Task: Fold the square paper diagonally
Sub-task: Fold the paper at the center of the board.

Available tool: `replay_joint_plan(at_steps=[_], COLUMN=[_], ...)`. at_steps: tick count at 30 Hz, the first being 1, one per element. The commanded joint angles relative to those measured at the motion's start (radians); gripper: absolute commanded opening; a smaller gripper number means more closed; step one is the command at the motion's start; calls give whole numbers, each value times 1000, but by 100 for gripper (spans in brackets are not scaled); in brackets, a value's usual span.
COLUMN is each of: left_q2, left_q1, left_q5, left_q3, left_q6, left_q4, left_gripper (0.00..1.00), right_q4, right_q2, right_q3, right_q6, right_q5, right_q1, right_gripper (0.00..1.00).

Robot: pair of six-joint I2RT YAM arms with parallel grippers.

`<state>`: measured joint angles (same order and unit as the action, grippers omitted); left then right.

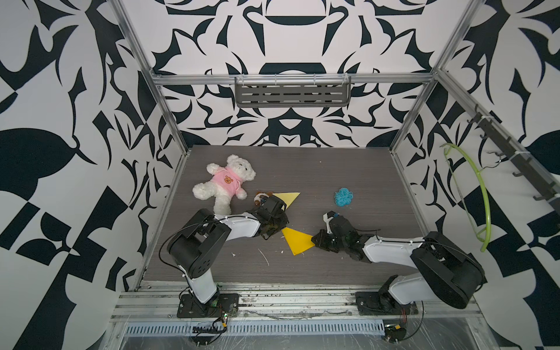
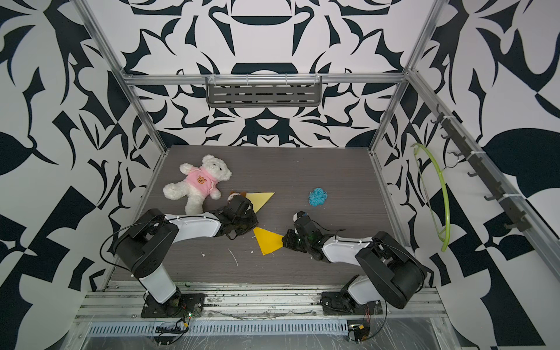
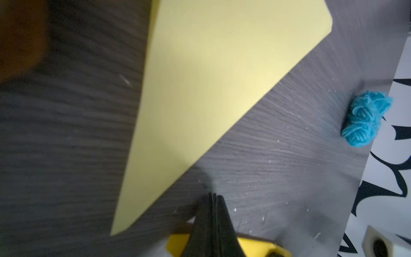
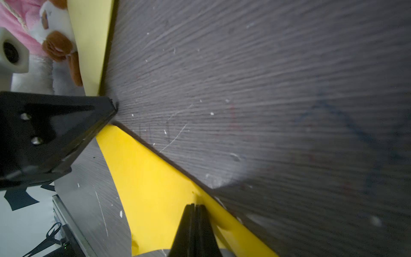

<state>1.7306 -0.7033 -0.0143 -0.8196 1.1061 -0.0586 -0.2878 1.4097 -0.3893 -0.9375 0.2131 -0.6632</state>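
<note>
Yellow paper [image 1: 298, 244] — on grey-wood table [image 1: 348, 169]

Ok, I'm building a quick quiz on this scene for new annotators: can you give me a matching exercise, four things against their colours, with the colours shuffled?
Things:
1. teddy bear
2. yarn ball
3. paper
4. hanger

Colours:
a. green
b. white, with a pink top
c. blue
d. yellow

Pairs: 1-b, 2-c, 3-d, 4-a
</note>
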Motion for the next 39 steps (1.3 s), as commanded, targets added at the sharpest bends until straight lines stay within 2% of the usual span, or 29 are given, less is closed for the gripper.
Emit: replay_joint_plan(at_steps=[1,8,15,18,21,23,26,33,39], left_q2=[19,-68,-209,-234,-209,-166,-121,-34,-15], left_q1=[11,11,8,-7,-62,-94,-130,-133,-125], left_q5=[50,27,9,-17,-42,-74,-56,-40,-22], left_q3=[49,114,-15,-46,-69,-82,-67,-54,-42], left_q6=[-19,-16,-65,-54,-29,-11,10,14,2], left_q4=[148,148,229,192,139,110,82,107,121], left_gripper=[0,0,1,4,7,4,2,0,0], right_q4=[128,141,169,171,170,167,165,168,167], right_q2=[-3,-1,-23,-24,-23,-23,-29,-37,-37], right_q3=[25,23,13,11,10,13,18,26,29], right_q6=[22,27,44,51,51,51,49,51,50], right_q5=[-52,-54,-56,-54,-52,-53,-54,-58,-60], right_q1=[1,3,4,4,4,4,4,4,4], right_gripper=[7,6,6,6,6,6,6,6,6])
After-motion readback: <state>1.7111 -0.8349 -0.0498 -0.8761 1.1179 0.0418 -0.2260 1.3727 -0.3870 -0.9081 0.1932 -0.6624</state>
